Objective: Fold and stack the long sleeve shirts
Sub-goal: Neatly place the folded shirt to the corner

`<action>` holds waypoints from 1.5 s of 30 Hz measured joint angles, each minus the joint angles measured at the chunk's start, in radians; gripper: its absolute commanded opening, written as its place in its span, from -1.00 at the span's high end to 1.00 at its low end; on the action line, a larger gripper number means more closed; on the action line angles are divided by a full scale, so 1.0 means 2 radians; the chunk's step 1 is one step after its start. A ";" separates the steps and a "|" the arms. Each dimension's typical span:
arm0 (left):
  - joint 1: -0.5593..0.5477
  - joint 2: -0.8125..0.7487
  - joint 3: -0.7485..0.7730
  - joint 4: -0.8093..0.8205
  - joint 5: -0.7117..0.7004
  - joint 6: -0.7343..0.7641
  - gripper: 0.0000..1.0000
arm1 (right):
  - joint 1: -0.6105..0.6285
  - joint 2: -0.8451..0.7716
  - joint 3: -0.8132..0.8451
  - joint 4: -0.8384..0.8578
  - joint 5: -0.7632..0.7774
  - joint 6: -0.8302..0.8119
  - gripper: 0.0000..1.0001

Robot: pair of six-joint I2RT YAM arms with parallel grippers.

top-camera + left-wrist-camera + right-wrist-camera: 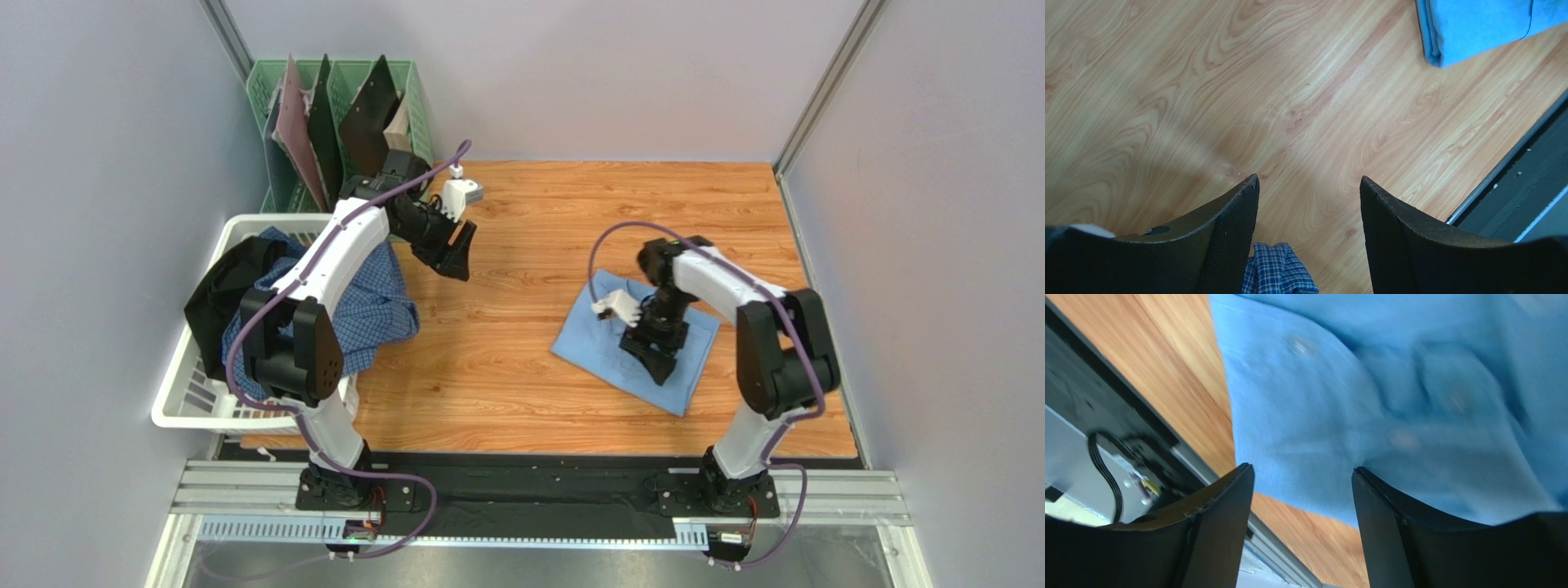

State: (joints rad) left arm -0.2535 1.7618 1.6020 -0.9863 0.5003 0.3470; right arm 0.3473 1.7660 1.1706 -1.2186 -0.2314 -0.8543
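Observation:
A plain light blue shirt lies folded into a small rectangle on the wooden table, right of centre. My right gripper hovers just above its near part, open and empty; the cloth fills the upper right of the right wrist view. A blue-and-white checked shirt hangs over the right rim of the white basket at the left. My left gripper is open and empty above bare wood, right of that shirt. A bit of checked cloth shows below its fingers, and the blue shirt's corner shows at top right.
A black garment lies in the white basket with the checked shirt. A green rack with dark boards stands at the back left. The black mounting rail runs along the table's near edge. Grey walls close the sides and back.

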 measured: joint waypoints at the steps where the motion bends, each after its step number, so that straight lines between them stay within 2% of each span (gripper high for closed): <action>1: 0.000 0.000 -0.001 0.002 0.007 0.001 -0.33 | -0.019 -0.014 -0.003 -0.009 0.002 -0.018 -0.41; 4: 0.000 0.000 -0.009 0.009 0.036 0.000 -0.31 | -0.084 -0.068 0.012 -0.019 -0.006 -0.054 -0.41; 6: 0.000 0.002 -0.013 0.011 0.054 -0.002 -0.30 | -0.098 -0.088 0.040 -0.023 -0.018 -0.052 -0.41; 9: 0.000 0.012 -0.013 0.019 0.076 -0.009 -0.30 | -0.096 -0.082 0.068 -0.004 -0.029 0.006 -0.37; 13: 0.000 0.020 -0.013 0.026 0.083 -0.023 -0.30 | -0.092 -0.027 0.080 0.032 -0.026 0.124 -0.34; 16: 0.000 0.020 -0.013 0.032 0.083 -0.027 -0.31 | -0.088 -0.009 0.063 0.063 -0.018 0.210 -0.30; 20: 0.000 0.019 -0.019 0.038 0.081 -0.029 -0.31 | -0.076 -0.008 0.025 0.089 0.006 0.264 -0.28; 23: 0.000 0.019 -0.024 0.039 0.079 -0.029 -0.32 | -0.075 0.011 0.005 0.102 0.030 0.270 -0.28; 28: 0.000 0.019 -0.025 0.039 0.072 -0.027 -0.32 | -0.126 0.046 0.027 0.101 0.061 0.244 -0.29; 35: 0.000 0.019 -0.024 0.039 0.060 -0.025 -0.33 | -0.231 0.095 0.117 0.112 0.104 0.164 -0.59; 38: 0.000 0.019 -0.024 0.039 0.059 -0.025 -0.33 | -0.259 0.091 0.150 0.117 0.107 0.146 -0.63; 40: 0.000 0.019 -0.024 0.039 0.059 -0.025 -0.33 | -0.265 0.078 0.166 0.112 0.106 0.154 -0.60; 42: 0.000 0.018 -0.024 0.040 0.059 -0.026 -0.34 | -0.262 0.062 0.176 0.100 0.099 0.195 -0.61; 45: 0.000 0.015 -0.024 0.041 0.059 -0.029 -0.34 | -0.252 0.016 0.149 0.094 0.085 0.263 -0.60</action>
State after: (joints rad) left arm -0.2535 1.7924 1.5532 -0.9035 0.6189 0.2897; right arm -0.1566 1.7988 1.4693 -1.0313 -0.0612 -0.3279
